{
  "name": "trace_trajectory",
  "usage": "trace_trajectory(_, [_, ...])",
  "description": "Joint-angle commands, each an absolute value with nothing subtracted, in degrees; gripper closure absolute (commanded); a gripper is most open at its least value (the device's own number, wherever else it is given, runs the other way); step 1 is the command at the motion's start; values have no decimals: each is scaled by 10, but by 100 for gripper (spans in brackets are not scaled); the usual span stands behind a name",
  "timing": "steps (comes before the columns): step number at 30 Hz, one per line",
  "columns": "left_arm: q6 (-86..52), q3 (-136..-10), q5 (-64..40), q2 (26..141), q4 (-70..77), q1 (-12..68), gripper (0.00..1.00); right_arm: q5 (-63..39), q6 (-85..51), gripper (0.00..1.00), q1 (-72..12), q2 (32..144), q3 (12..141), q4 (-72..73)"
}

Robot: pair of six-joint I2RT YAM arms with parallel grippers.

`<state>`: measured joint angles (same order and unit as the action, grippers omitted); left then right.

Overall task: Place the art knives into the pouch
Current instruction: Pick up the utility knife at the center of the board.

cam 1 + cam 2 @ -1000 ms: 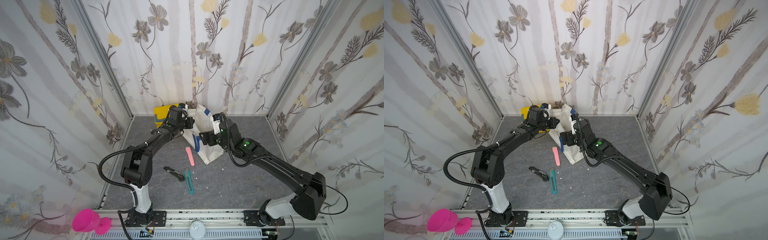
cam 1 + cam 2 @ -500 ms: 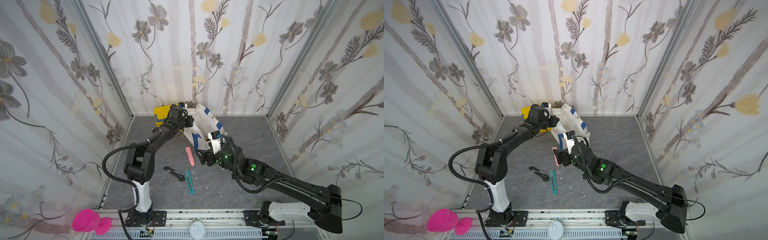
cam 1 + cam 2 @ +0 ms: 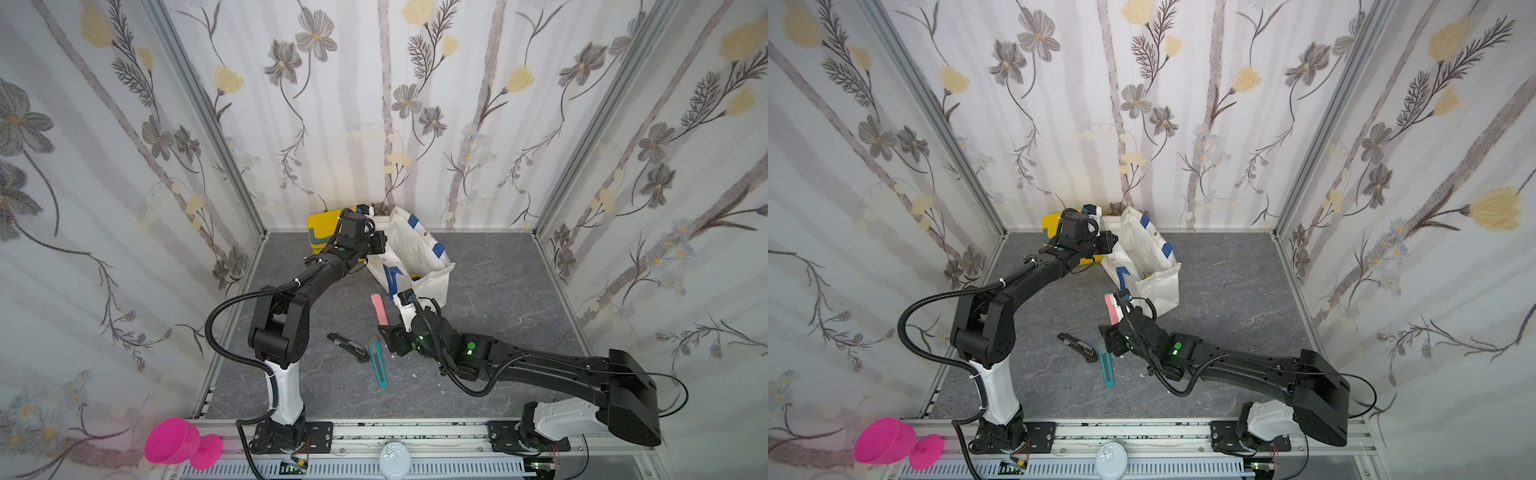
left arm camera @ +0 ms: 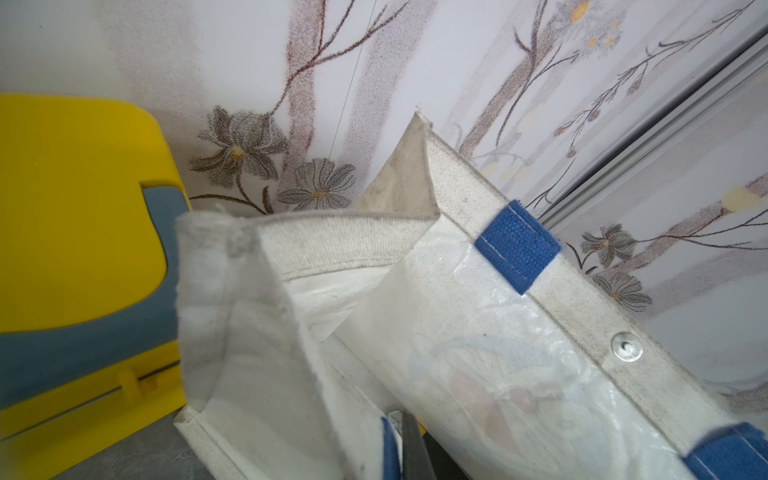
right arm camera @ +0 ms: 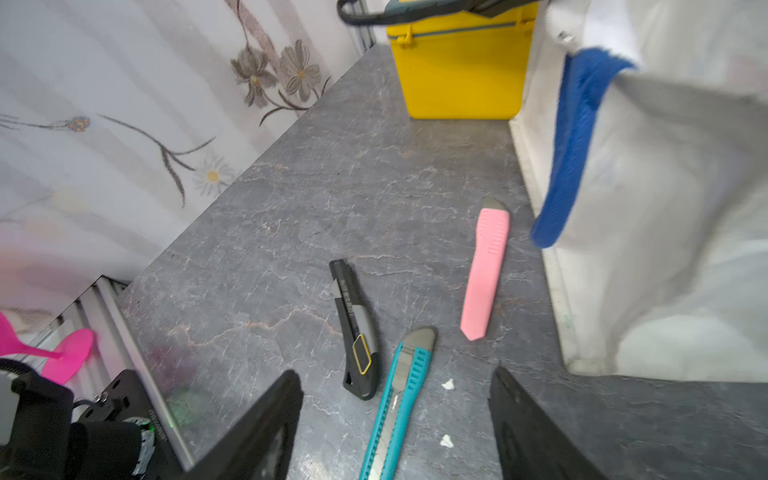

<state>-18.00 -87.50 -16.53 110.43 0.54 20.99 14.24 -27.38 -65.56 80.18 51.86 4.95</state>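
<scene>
The white canvas pouch stands at the back with its mouth held apart. My left gripper is shut on the pouch's rim beside a blue handle. Three utility knives lie on the grey floor in front of it: a pink one, a black one and a teal one. My right gripper hangs open low over the teal knife's far end, nothing between its fingers.
A yellow plastic box stands against the back wall, left of the pouch. A pink cup lies outside the front rail. Small white scraps dot the floor by the teal knife. Floral walls close three sides.
My right arm has swung away from the pouch's mouth, forward and down over the knives, with its jaws narrowing somewhat. The left gripper has kept its hold on the rim.
</scene>
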Motion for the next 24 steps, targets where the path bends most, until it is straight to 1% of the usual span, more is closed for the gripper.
trace_trajectory(1, [-174, -872, -157, 1096, 41, 208, 100, 101, -284, 30, -650, 834, 530, 107])
trace_trajectory(2, [-173, -873, -158, 1096, 40, 208, 100, 98, -283, 30, -648, 845, 535, 107])
trace_trajectory(6, [-172, -876, -159, 1097, 38, 207, 100, 48, -290, 40, -613, 884, 533, 143])
trace_trajectory(9, [-170, -878, -159, 1096, 37, 207, 100, 11, -290, 42, -583, 910, 545, 145])
trace_trajectory(10, [-169, -879, -158, 1096, 36, 207, 100, -1, -288, 43, -575, 934, 552, 142])
trace_trajectory(14, [-167, -883, -161, 1097, 32, 206, 100, -20, -274, 46, -552, 975, 585, 116])
trace_trajectory(15, [-167, -884, -162, 1098, 31, 206, 100, -22, -268, 49, -547, 986, 597, 107])
trace_trajectory(24, [-172, -884, -168, 1096, 29, 206, 100, -20, -270, 51, -511, 1082, 659, 65])
